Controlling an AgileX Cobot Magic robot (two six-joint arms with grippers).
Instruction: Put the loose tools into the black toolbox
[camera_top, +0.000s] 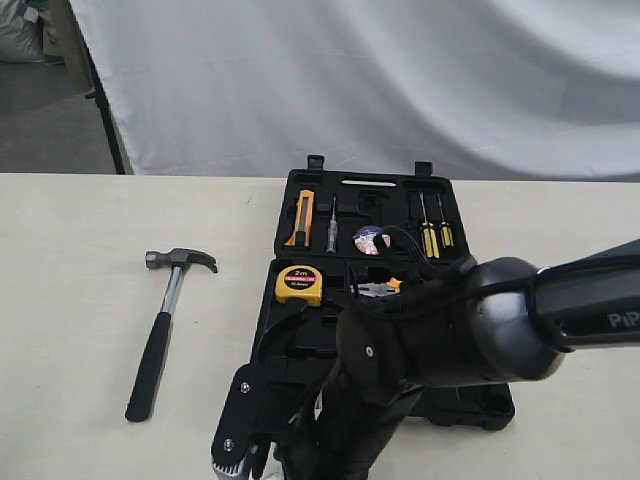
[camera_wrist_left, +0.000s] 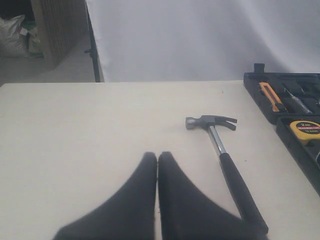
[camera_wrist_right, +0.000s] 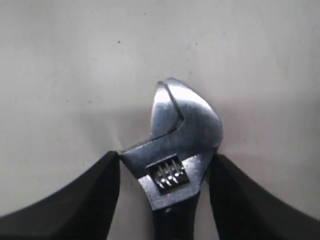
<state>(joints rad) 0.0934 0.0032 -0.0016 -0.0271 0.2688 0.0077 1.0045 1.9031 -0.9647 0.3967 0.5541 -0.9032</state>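
Right wrist view: right tool (camera_wrist_right: 166, 154) clamps glossy steel wrench (camera_wrist_right: 189, 122) head.

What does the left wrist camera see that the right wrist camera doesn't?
Only the left wrist view shows the hammer lying on the table, an edge of the black toolbox with the yellow tape measure inside, and the left claw closed on nothing. Only the right wrist view shows the silver wrench, its head gripped between the tips of the right claw. Both show the pale table and a black claw.
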